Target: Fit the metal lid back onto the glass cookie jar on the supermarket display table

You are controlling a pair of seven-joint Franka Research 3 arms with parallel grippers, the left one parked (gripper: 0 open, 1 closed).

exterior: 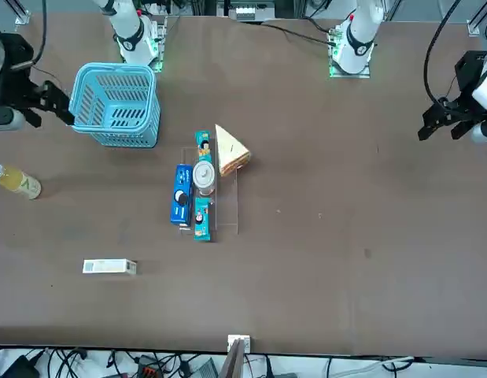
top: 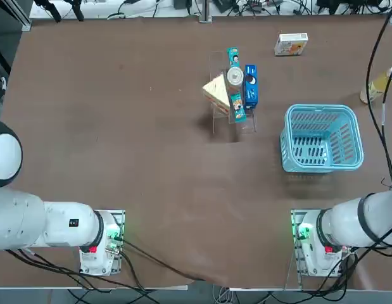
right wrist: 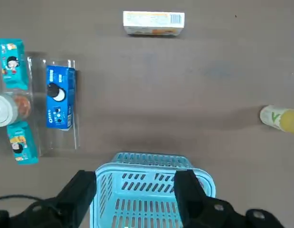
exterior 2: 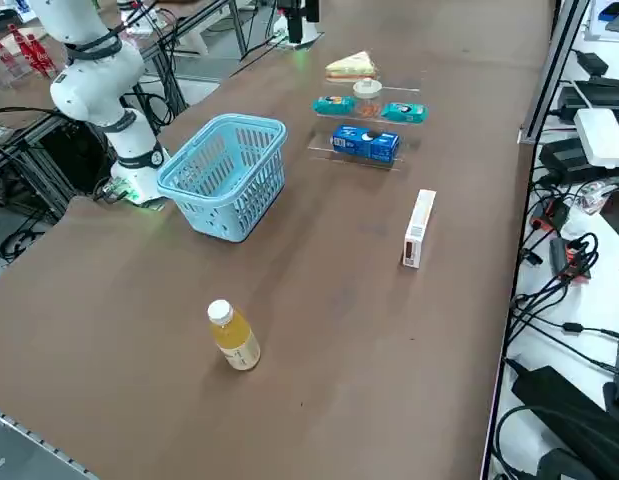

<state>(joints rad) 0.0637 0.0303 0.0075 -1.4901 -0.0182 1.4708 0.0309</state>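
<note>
Top view: glass cookie jar [top: 235, 77] stands on a clear rack [top: 246, 125] far out on the worktop [top: 120, 158], w/ a sandwich [top: 216, 92] on one side & a blue cookie pack [top: 251, 85] on the other. Its top is pale & round. Can't tell if that's the metal lid sitting on it or just the rim; no loose lid shows anywhere. Blue basket [top: 321, 107] sits btw the right arm's base & the jar. Right arm is nearer the jar than the left one

Front view: jar [exterior: 204, 175] is in the middle of the worktop. Right arm [exterior: 15, 79] hangs at the edge by the basket [exterior: 117, 69], well apart from the jar

Right side view: jar [exterior 2: 367, 93] stands straight up, brown cookies inside, pale top up. It's round, so no long side to line up with

Right wrist view: right fingers [right wrist: 187, 190] are wide apart w/ nothing held, high over the basket [right wrist: 151, 164]. Jar [right wrist: 6, 109] is off to one side & further out, past the basket. I think the arm must go forward & toward the robot's left, over the basket, to get above the jar
</note>
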